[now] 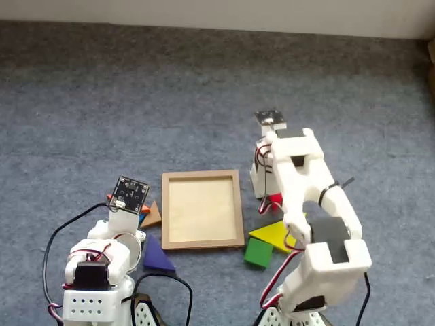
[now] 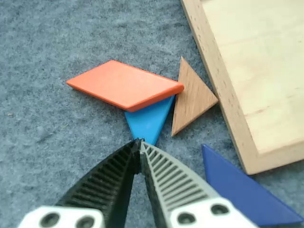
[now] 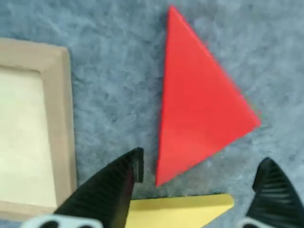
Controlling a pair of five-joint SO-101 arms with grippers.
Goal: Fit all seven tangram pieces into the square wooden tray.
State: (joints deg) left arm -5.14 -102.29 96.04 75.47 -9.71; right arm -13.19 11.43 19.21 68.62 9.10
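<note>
Wooden tray [image 1: 202, 242] flat; red triangle [image 3: 199, 99], orange parallelogram [image 2: 124, 85] outside it

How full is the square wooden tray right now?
Empty. The tray shows only bare wood inside; the red triangle and orange piece lie on the carpet outside it.

Open inside the wooden tray [image 1: 202, 175] and over the carpet [image 1: 170, 102] beyond; crowded beside it by orange parallelogram [image 2: 124, 85], light-blue triangle [image 2: 149, 121] (partly under it), wooden triangle [image 2: 192, 97], and, opposite, red triangle [image 3: 199, 104].
</note>
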